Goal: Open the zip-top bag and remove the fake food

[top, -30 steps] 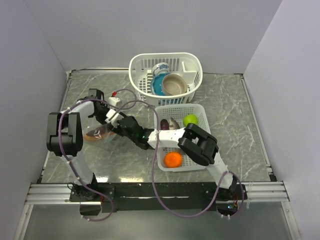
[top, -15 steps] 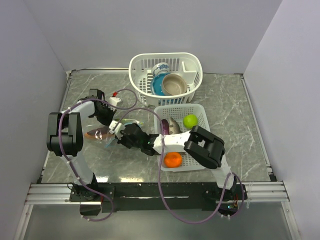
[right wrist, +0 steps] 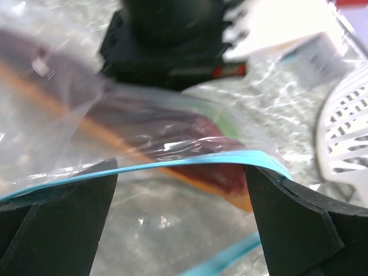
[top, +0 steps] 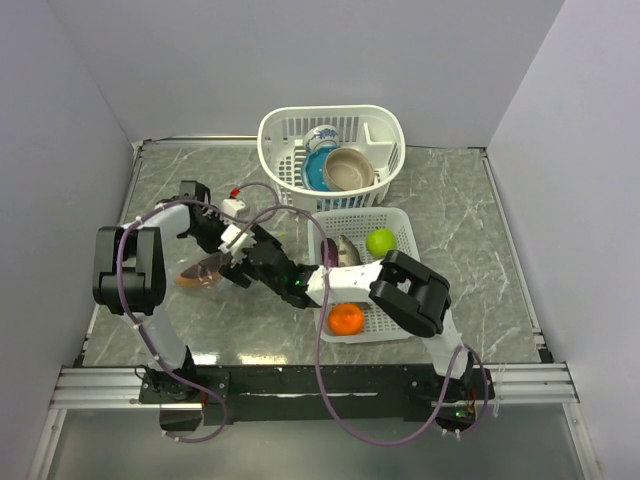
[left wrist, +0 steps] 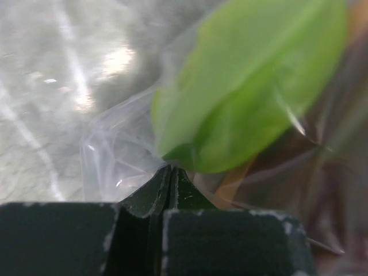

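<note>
Left gripper (left wrist: pixel 169 175) is pinching a fold of the zip-top bag (left wrist: pixel 115 155), jaws closed tight on the clear film. I'm reading that as an anchor, so the pouch can't slide on the table (top: pixel 450 200) while the mouth is worked. Right gripper (right wrist: pixel 179 169) is sitting with its fingers spread wide and clamping nothing. The teal zip strip (right wrist: pixel 190 161) is running across the gap between them, so I'm judging it's lining up on one lip. A second teal edge is showing lower down, so the mouth looks parted. The bag is lying left of centre between both grippers, just beside the tray.

By size: the white basket (top: pixel 278 130) at the back is holding a blue bowl (top: pixel 318 165) and a tan bowl (top: pixel 348 168). The white mesh tray (top: pixel 355 213) is carrying the orange ball (top: pixel 346 319), the green fruit (top: pixel 380 240) and the aubergine (top: pixel 329 251). The bag is holding the long reddish-orange piece (right wrist: pixel 172 141), its green end pressing against the film.
</note>
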You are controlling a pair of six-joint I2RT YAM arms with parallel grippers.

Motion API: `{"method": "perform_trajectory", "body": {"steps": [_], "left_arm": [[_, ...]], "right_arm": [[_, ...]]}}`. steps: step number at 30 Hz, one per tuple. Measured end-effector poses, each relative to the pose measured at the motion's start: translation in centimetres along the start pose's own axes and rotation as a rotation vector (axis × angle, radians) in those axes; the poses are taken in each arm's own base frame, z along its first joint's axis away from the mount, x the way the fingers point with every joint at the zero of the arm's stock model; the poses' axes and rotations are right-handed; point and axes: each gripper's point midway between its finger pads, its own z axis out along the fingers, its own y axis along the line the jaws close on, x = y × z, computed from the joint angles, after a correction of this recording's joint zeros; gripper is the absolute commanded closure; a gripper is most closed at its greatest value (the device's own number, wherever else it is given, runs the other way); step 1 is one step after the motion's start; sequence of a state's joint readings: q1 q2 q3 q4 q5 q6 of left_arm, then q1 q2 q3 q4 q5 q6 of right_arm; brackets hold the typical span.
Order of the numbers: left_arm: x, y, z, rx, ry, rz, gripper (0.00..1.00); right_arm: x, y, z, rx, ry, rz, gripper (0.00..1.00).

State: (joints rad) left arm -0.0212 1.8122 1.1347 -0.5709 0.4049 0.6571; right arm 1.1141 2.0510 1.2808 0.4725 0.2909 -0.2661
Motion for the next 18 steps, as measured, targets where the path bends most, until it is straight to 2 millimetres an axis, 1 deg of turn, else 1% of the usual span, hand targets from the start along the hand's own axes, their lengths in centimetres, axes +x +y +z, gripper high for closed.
{"method": "perform_trajectory", "body": {"steps": [4,8,10,14,18], "left_arm": [[0.4,-1.6,0.0,0.069,0.014,0.057,0.99],[1.1,-3.4,-0.3,0.161,0.033,0.092,0.99],[1.5,-4.1,-0.6,0.2,0.043,0.104,0.99],[2.0,-4.8,-0.7,0.234,0.058,0.113,0.99],[2.1,-5.5,-0.8,0.262,0.063,0.125,0.99]], "right_arm": [[-0.5,-0.5,0.7,0.017,-0.007,-0.007,0.0],[-1.1,-0.4,1.2,-0.005,-0.006,-0.001,0.0],[-1.0,0.3,1.2,-0.04,-0.004,0.007,0.0],[-0.6,1.5,0.9,-0.103,0.006,0.026,0.0],[0.2,2.6,0.6,-0.147,0.03,0.071,0.0]]}}
